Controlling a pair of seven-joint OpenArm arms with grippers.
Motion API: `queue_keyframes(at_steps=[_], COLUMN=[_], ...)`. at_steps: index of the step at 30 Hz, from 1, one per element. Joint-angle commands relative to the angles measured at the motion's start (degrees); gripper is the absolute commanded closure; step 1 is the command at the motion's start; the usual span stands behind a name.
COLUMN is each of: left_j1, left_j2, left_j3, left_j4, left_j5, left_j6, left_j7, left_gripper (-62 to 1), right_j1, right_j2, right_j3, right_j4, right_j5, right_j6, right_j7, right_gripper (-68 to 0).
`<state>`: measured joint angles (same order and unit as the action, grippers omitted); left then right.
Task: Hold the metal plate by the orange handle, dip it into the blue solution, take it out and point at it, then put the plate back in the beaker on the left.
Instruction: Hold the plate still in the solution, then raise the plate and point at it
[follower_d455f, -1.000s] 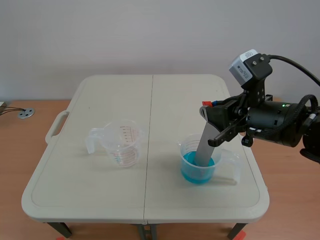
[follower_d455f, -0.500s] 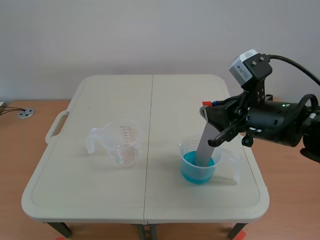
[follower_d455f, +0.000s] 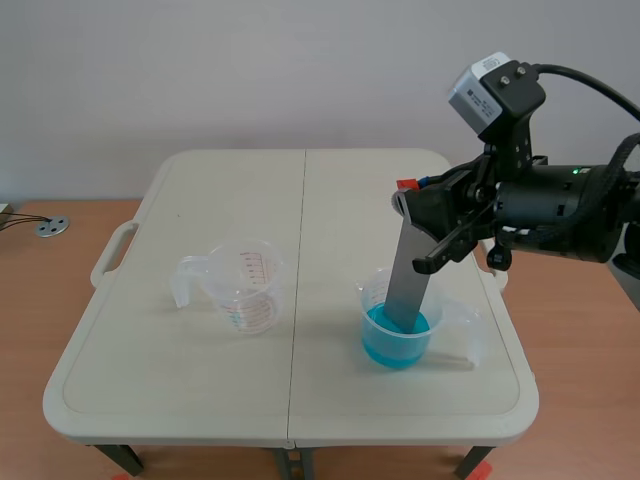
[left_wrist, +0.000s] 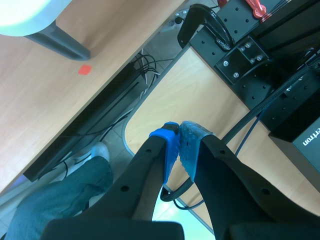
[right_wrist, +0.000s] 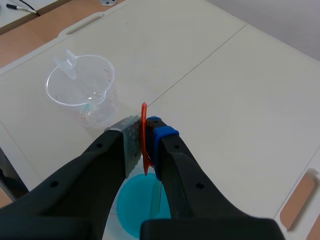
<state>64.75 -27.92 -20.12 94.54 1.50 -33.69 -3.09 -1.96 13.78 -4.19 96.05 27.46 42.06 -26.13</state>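
Note:
My right gripper (follower_d455f: 412, 200) is shut on the orange handle (right_wrist: 144, 137) of the grey metal plate (follower_d455f: 405, 278). The plate hangs nearly upright, its lower end inside the beaker (follower_d455f: 398, 322) of blue solution (follower_d455f: 390, 343) on the table's right half. In the right wrist view the handle is pinched between my pads, above the blue solution (right_wrist: 142, 202). The empty clear beaker (follower_d455f: 243, 285) stands on the left half; the empty clear beaker (right_wrist: 82, 85) lies ahead of the right gripper. My left gripper (left_wrist: 179, 131) is shut on nothing, off the table and over the wooden top that I am mounted on.
The folding table (follower_d455f: 200, 200) has a centre seam and a side handle (follower_d455f: 112, 252) at its left. Under the left gripper are a black mount (left_wrist: 240, 55), cables and a wooden top (left_wrist: 45, 80).
My right gripper has risen and shifted slightly left, lifting the plate higher in the blue beaker. The plate's lower end stays inside the beaker.

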Motion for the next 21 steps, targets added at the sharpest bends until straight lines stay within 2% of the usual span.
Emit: queue_keyframes(at_steps=[1,13,21], left_j1=[-0.2,-1.1,-4.0], left_j2=[0.4,0.4,0.4], left_j3=[0.2,0.2,0.2], left_j4=[0.7,0.7,0.7], left_j5=[-0.4,-0.3,-0.4], left_j6=[-0.4,-0.5,-0.5], left_j7=[-0.5,-0.4,-0.5], left_gripper=[-3.1,-3.1,-3.1], right_j1=[0.2,0.0,0.0], right_j2=[0.0,0.0,0.0], right_j3=[0.9,3.5,5.5], right_j4=[2.2,11.8,16.8], right_j5=[2.0,12.3,16.9], right_j6=[0.7,0.7,0.7], right_j7=[-0.2,-10.9,-15.2], right_gripper=[-1.1,-1.1,-1.1])
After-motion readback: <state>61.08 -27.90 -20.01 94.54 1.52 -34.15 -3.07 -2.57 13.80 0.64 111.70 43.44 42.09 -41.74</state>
